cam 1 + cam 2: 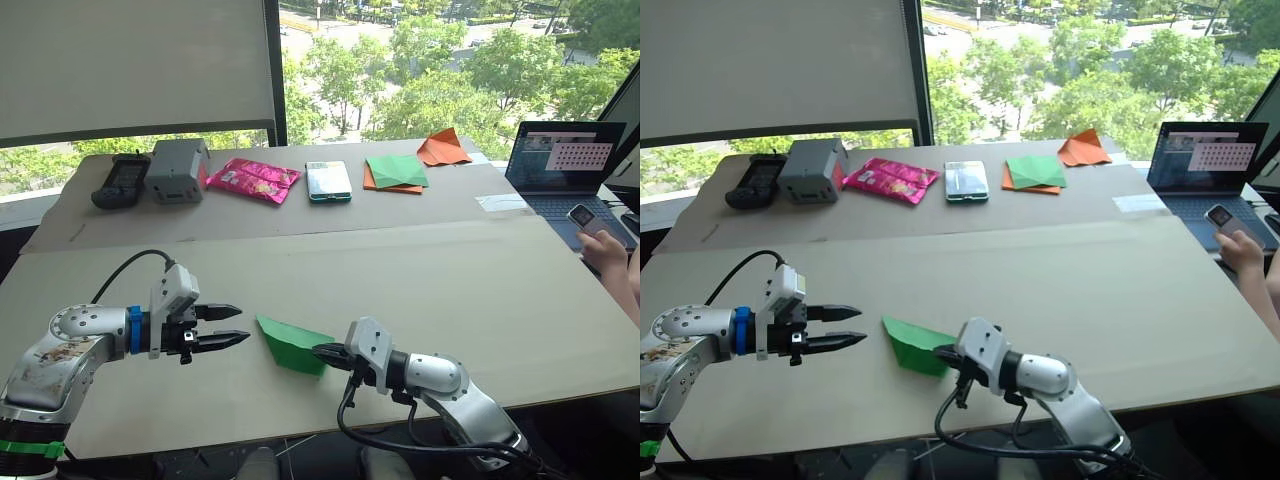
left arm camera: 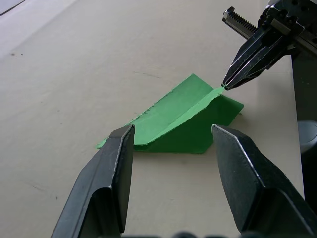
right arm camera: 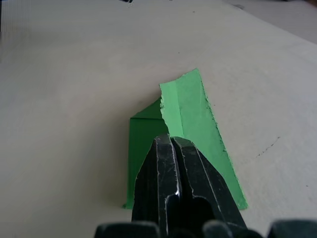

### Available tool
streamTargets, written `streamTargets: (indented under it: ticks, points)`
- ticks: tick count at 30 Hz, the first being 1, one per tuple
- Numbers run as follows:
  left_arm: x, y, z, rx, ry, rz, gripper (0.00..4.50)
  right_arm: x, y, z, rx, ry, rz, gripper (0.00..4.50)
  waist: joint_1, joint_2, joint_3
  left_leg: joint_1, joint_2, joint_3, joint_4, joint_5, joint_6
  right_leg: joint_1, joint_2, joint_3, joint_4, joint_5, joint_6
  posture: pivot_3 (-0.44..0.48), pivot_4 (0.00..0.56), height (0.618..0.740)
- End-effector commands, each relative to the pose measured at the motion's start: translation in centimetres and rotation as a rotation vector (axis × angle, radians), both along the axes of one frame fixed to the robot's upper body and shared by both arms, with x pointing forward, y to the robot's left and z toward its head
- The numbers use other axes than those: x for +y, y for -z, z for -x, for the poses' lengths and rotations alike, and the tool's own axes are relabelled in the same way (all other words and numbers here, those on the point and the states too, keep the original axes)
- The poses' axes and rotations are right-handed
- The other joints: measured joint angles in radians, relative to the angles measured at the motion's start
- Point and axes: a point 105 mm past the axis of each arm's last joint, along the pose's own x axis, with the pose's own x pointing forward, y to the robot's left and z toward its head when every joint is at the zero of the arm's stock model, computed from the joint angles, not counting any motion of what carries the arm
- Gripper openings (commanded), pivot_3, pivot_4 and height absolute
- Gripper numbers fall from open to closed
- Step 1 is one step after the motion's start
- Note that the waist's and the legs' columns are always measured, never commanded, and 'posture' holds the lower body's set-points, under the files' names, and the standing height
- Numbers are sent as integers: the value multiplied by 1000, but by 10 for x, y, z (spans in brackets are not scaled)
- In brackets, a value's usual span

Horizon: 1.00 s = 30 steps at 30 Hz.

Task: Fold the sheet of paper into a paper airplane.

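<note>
The sheet of paper point(image 1: 292, 344) is bright green and partly folded, and it lies on the near part of the pale surface point(image 1: 450, 290), between the 2 arms. The right pincer point(image 1: 326, 352) has its 2 black fingers pressed together on a raised edge of the paper. The left pincer point(image 1: 230, 326) is just beside the paper with its fingers apart, and it holds nothing. At the far side sit a black remote point(image 1: 121, 180), a grey box point(image 1: 177, 170), a pink packet point(image 1: 253, 180), a phone point(image 1: 328, 181), a lighter green paper square point(image 1: 398, 170) and an orange paper piece point(image 1: 442, 149). No writing on them can be read. A laptop point(image 1: 565, 175) is open on the right, near a person's hand point(image 1: 603, 248).
</note>
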Motion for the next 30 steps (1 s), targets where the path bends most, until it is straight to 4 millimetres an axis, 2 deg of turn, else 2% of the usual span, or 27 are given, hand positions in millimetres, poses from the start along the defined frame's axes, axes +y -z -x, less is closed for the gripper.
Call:
streamTargets:
  ticks: [1,3,7,11,15,19,23,30]
  points:
    - [2,-13,-4,-60,-3,9,2620,-2,-11,-4,-70,-32,-3,24,0,0,0,0,0,0,0,0,0,0,0,0,0,0,0,0,150,732]
    - [2,-13,-4,-60,1,17,2620,-4,-13,-4,-85,-51,0,24,0,0,0,0,0,0,0,0,0,0,0,0,0,0,0,0,150,732]
    - [1,-18,-5,-38,5,73,2620,-10,-32,1,-94,-172,-17,24,0,0,0,0,0,0,0,0,0,0,0,0,0,0,0,0,150,732]
    - [-3,-12,-8,-35,26,86,2620,-19,-33,-6,-102,-255,53,24,0,0,0,0,0,0,0,0,0,0,0,0,1,0,0,0,150,732]
    - [-12,-5,-6,-37,77,98,1501,-22,-29,-11,-80,-267,73,0,1,-1,0,1,0,0,0,0,1,1,1,0,3,0,0,0,150,732]
    - [-23,10,0,-29,135,65,113,-20,-26,-9,-67,-266,67,0,0,-1,-1,1,0,0,1,1,2,1,1,1,7,0,0,0,150,732]
    - [-30,22,1,-36,157,28,34,-20,-25,-8,-62,-259,67,0,0,-1,-1,3,0,0,0,1,2,1,2,1,9,0,0,0,150,732]
    - [-28,49,7,-50,213,-106,34,-21,-26,-6,-54,-240,65,0,1,-1,-1,3,0,0,1,1,1,1,1,1,8,0,0,0,150,732]
